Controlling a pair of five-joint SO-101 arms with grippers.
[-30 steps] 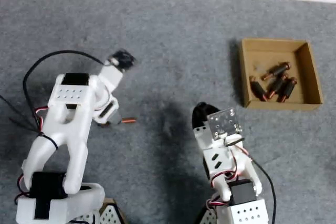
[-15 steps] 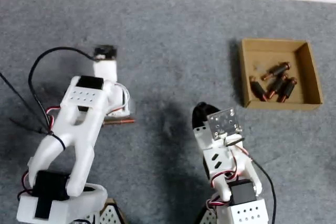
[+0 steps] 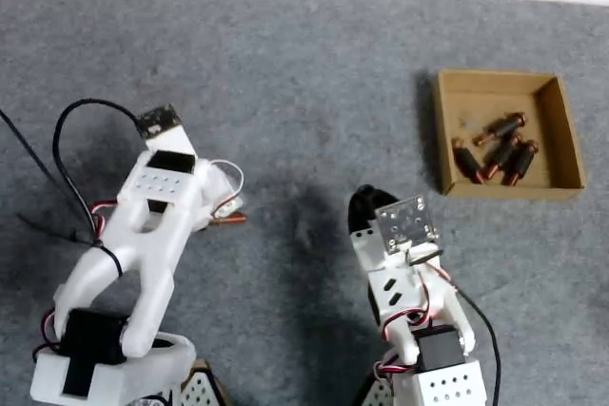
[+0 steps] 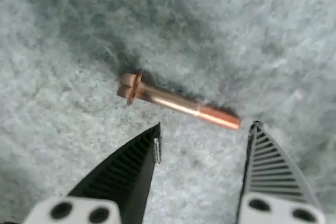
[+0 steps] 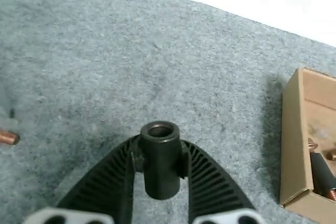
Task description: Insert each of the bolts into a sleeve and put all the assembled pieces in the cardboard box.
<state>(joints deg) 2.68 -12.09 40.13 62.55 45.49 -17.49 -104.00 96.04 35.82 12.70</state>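
Observation:
A copper bolt (image 4: 176,102) lies flat on the grey carpet. My left gripper (image 4: 205,132) hangs open just above it, both fingertips on the near side of its shank. In the high view the left arm (image 3: 157,221) covers most of the bolt (image 3: 231,220), and only its threaded end pokes out. My right gripper (image 5: 160,148) is shut on a black sleeve (image 5: 160,167), held upright with its bore facing up. In the high view this gripper (image 3: 366,208) sits mid-table. The cardboard box (image 3: 447,130) at the right holds several assembled pieces (image 3: 495,151).
Grey carpet covers the table, with a white strip along the far edge. The box wall (image 5: 294,129) stands to the side of the held sleeve. Both arm bases sit at the near edge, and a black cable (image 3: 67,140) loops over the left arm.
The left arm's wrist has turned and settled over the bolt, covering more of it. The bolt has not shifted. The right arm has stayed still with the sleeve.

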